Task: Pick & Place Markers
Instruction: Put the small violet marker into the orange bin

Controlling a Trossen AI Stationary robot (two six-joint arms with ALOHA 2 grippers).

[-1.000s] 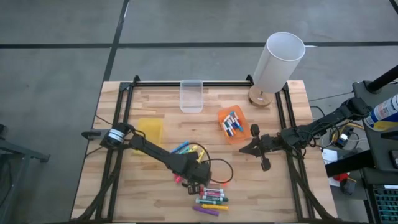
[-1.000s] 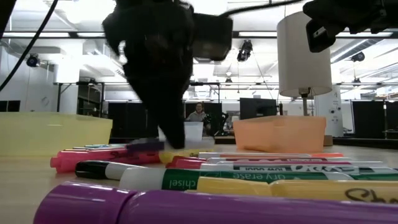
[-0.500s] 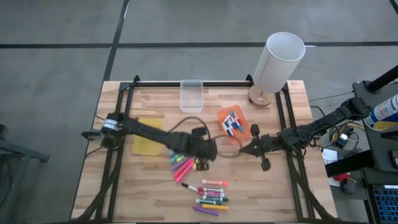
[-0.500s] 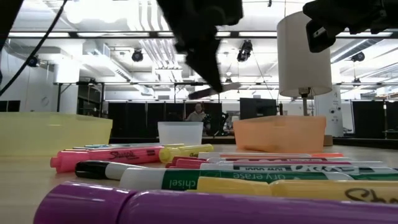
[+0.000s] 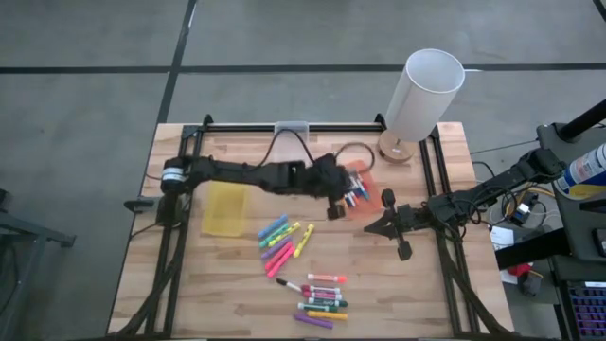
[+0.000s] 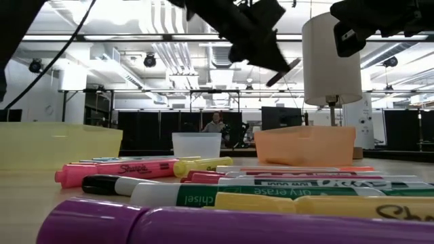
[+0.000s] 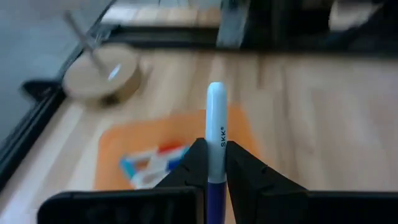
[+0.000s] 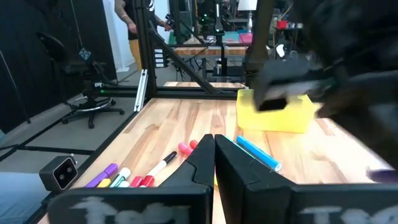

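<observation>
My left gripper (image 5: 336,197) hovers at the near-left edge of the orange bin (image 5: 367,201), shut on a slim white-barrelled marker (image 7: 216,115). In the low view this marker (image 6: 285,70) sticks out slanting below the raised gripper (image 6: 268,47). The orange bin (image 7: 118,155) holds several white markers with coloured caps (image 5: 355,189). Loose highlighters (image 5: 281,242) and slim markers (image 5: 320,296) lie flat on the table's near half. My right gripper (image 5: 371,228) waits shut to the right of the bin, above the table. My left gripper pinches the slim marker between its two fingers at the white barrel (image 7: 216,142), with the fingers lying along it. The white end (image 7: 216,90) juts out past the fingertips and the dark cap end (image 7: 215,199) lies back between them. The marker is lifted clear, over the orange bin's edge.
A yellow bin (image 5: 225,208) sits left of the markers, and a clear bin (image 5: 292,126) at the far edge is partly hidden by the left arm. A white lamp (image 5: 423,93) stands at the far right corner. Black rails (image 5: 434,180) run along both sides.
My left gripper has risen from the marker pile near the near edge with a slim marker in its fingers. It has swung toward the far right and reached the orange bin. The loose markers it had covered now show. My right arm has kept still.
</observation>
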